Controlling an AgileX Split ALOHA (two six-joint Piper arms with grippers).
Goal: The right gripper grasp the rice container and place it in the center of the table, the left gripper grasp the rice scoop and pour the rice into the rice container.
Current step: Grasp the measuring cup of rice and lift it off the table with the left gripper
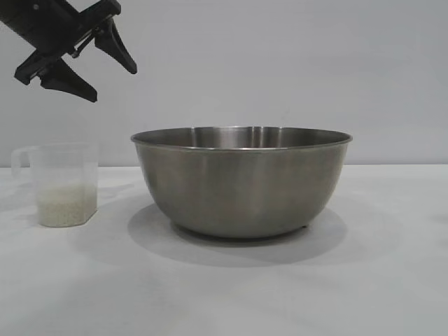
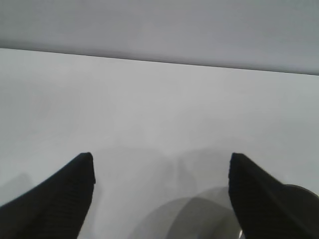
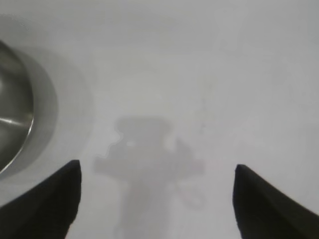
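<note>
Beside the rice container (image 1: 241,180), mid-table (image 1: 392,280), stands the rice scoop (image 1: 64,185), upright; left gripper (image 1: 98,66) hovers above it, released, empty; descend squarely, clasp its wall; right gripper (image 3: 154,199) released, clear.

The rice container (image 1: 241,183) is brushed grey steel with a brighter band along its thin rim, its inside darker with a pale glint; the rice scoop (image 1: 63,183) is translucent, milky clear plastic; the rice (image 1: 65,206) in it is a pale cream, finely speckled mass; the table (image 1: 392,280) is plain white with soft grey shadows; the left tool (image 1: 80,57) is matt black; the right tool (image 3: 154,206) is black with a fine ribbed texture; the wall is plain pale grey.
</note>
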